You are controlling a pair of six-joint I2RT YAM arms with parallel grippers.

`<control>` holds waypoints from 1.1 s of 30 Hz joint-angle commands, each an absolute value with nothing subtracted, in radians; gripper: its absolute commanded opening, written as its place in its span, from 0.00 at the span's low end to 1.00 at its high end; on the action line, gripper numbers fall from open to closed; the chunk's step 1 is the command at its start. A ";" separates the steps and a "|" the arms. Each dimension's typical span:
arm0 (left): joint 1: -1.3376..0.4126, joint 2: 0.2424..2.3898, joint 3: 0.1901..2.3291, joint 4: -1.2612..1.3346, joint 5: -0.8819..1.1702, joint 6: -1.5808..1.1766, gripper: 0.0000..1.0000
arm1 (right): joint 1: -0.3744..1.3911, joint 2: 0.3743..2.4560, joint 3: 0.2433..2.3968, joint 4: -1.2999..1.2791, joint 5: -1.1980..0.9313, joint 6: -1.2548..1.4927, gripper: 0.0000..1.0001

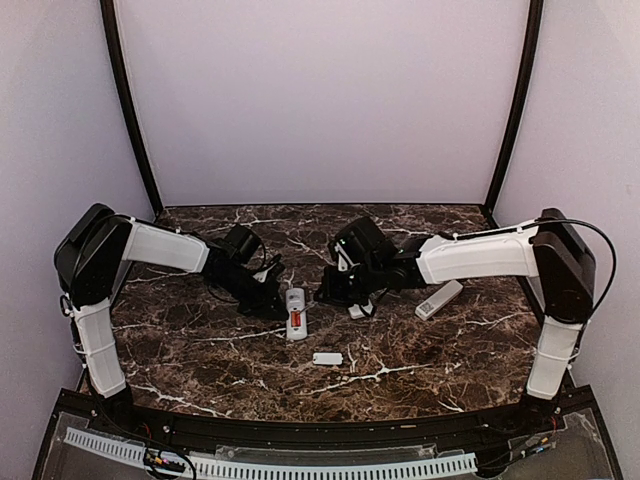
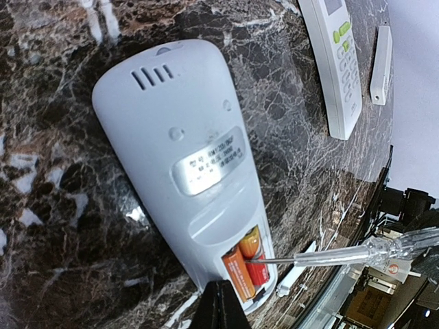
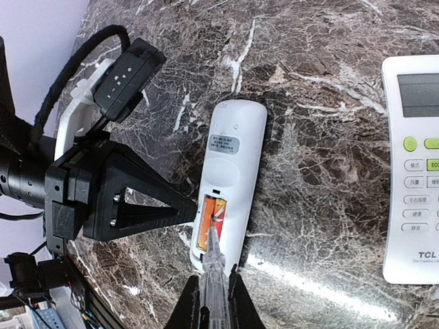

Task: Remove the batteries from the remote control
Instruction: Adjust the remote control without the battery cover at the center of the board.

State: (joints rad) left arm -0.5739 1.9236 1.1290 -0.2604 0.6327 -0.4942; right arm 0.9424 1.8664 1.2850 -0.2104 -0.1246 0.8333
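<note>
A white remote control (image 1: 296, 312) lies back up on the marble table, its battery compartment open. Two red-orange batteries (image 2: 247, 265) lie side by side in it; they also show in the right wrist view (image 3: 211, 221) and the top view (image 1: 297, 319). My right gripper (image 3: 217, 277) is shut on a clear-handled screwdriver (image 3: 217, 274), whose metal tip (image 2: 264, 260) touches the batteries. My left gripper (image 2: 219, 301) is shut and empty, its tip against the remote's (image 2: 185, 157) side edge. In the top view the left gripper (image 1: 276, 302) and right gripper (image 1: 340, 292) flank the remote.
A second white remote (image 1: 439, 299) with green buttons lies face up to the right (image 3: 415, 171). A small flat white cover (image 1: 327, 358) lies in front of the open remote. Another white cover (image 2: 381, 65) lies to the left of the second remote. The table's front edge (image 1: 320, 415) is near.
</note>
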 commanded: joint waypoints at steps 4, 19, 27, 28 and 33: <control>-0.595 1.973 1.134 -0.270 0.618 -0.474 0.03 | 0.926 1.862 1.160 0.058 -0.331 0.939 0.00; -0.596 1.975 1.138 -0.275 0.608 -0.468 0.02 | 0.887 1.762 1.049 0.222 -0.378 1.005 0.00; -0.594 1.950 1.151 -0.294 0.582 -0.455 0.03 | 0.881 1.691 1.027 0.115 -0.247 0.960 0.00; -0.593 1.942 1.152 -0.294 0.568 -0.450 0.06 | 0.879 1.675 1.024 0.091 -0.223 0.949 0.00; -0.572 1.881 1.158 -0.278 0.539 -0.455 0.26 | 0.864 1.587 1.015 -0.019 -0.108 0.888 0.00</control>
